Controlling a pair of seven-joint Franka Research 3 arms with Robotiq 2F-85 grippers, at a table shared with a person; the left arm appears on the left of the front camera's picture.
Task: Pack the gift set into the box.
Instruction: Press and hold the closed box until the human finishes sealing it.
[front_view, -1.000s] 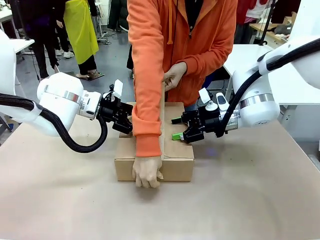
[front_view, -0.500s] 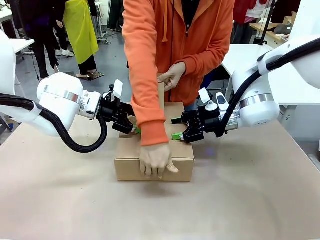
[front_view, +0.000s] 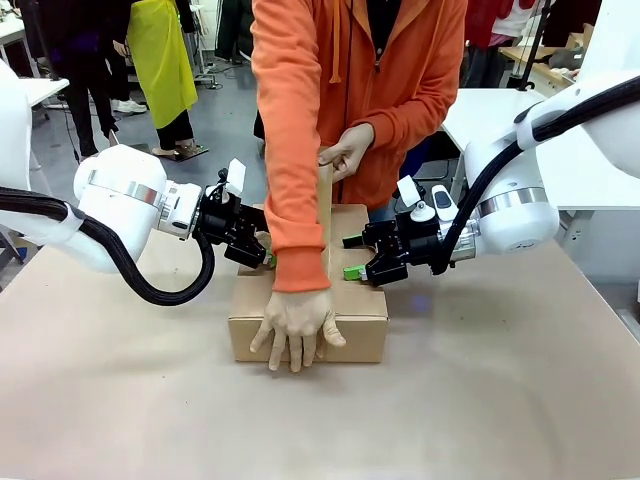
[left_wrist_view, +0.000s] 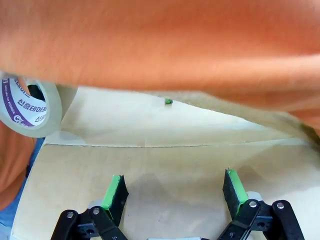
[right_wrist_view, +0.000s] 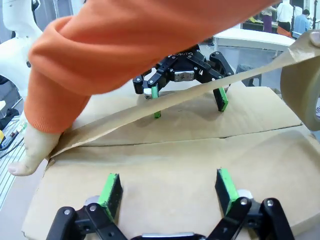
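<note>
The box (front_view: 360, 325) lies in the middle of the table with its flaps folded shut, and the gift set is hidden. My left gripper (front_view: 262, 255) is open, its green pads (left_wrist_view: 116, 192) resting on the left flap (left_wrist_view: 165, 165). From the other side, my right gripper (front_view: 352, 258) is open too, its pads (right_wrist_view: 225, 186) on the right flap (right_wrist_view: 165, 175). A person in an orange sleeve (front_view: 290, 130) holds a strip of brown tape (front_view: 325, 220) stretched up from the box's front edge. One hand (front_view: 297, 330) is spread over the front face. The other hand (front_view: 347, 150) holds the tape roll (left_wrist_view: 30, 107) up.
The person's forearm (right_wrist_view: 140, 40) crosses between the two grippers above the centre seam (right_wrist_view: 200, 140). Bare brown table (front_view: 150, 400) lies in front of the box and to its left and right. A white table (front_view: 480, 110) stands behind at the right, with people farther back at the left.
The person's lower hand is still on the front edge, now with its fingers spread flat on the box's front face. Both grippers have stayed put.
</note>
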